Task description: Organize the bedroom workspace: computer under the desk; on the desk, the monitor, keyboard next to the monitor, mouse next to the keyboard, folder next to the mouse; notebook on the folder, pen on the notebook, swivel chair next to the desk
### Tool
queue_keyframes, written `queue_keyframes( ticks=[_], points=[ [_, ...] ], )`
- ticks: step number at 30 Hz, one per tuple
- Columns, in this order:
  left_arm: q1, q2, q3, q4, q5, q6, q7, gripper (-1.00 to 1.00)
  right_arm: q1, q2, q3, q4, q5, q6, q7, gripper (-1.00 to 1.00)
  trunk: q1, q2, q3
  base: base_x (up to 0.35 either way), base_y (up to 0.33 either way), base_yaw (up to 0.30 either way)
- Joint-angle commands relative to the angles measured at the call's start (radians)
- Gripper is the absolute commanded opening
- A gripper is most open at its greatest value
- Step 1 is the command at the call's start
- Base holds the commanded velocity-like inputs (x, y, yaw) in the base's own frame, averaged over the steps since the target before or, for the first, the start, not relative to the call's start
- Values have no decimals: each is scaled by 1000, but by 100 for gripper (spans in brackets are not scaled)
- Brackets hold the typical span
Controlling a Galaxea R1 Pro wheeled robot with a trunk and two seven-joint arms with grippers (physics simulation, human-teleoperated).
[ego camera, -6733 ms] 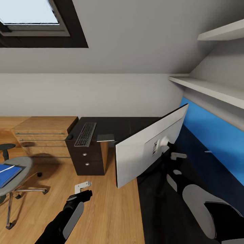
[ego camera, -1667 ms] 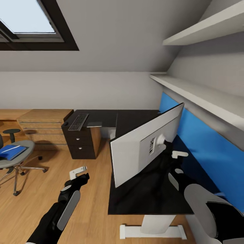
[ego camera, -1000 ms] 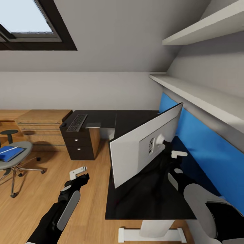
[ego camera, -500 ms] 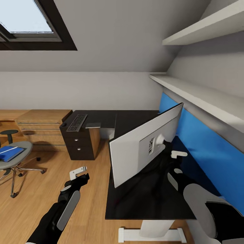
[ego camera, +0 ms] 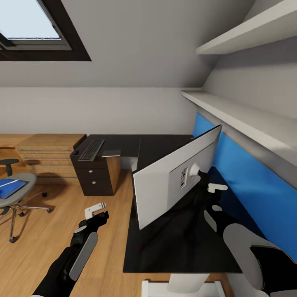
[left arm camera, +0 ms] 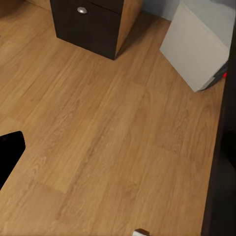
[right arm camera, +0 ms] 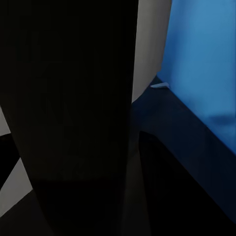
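My right gripper is shut on the monitor behind its white back, and the screen hangs tilted over the desk with its glossy black top. Over the wood floor, my left gripper is open and empty. The keyboard lies on the far dark wing of the desk, above a drawer unit. At the left, the blue folder rests on the seat of the swivel chair. The pale computer stands on the floor beside the drawers.
A flat grey item and a small dark object lie by the keyboard. Light-wood cabinets line the far wall. A blue panel and white shelves bound the right side.
The whole view has shifted: the camera drew back from the desk, so its near edge and white leg show. The monitor stays in my right gripper. The left gripper is unchanged.
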Motion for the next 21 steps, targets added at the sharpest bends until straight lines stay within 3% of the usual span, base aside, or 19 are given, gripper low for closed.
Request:
queue_keyframes(
  ticks=[1,7,15,21],
  points=[
    [-1,1,-3,-2,8,2,9,100,0,0,12,9,-21,-8,-37,-100,1,-1,-2,22,-22,0],
    [-1,1,-3,-2,8,2,9,100,0,0,12,10,-23,-8,-37,-100,1,-1,-2,7,-7,-21],
    [-1,1,-3,-2,8,3,9,100,0,-1,12,9,-24,-8,-36,-100,1,-1,-2,0,0,-218],
    [-1,1,-3,-2,9,4,9,100,0,-1,12,10,-24,-8,-36,-100,1,-1,-2,0,0,-60]
  ],
)
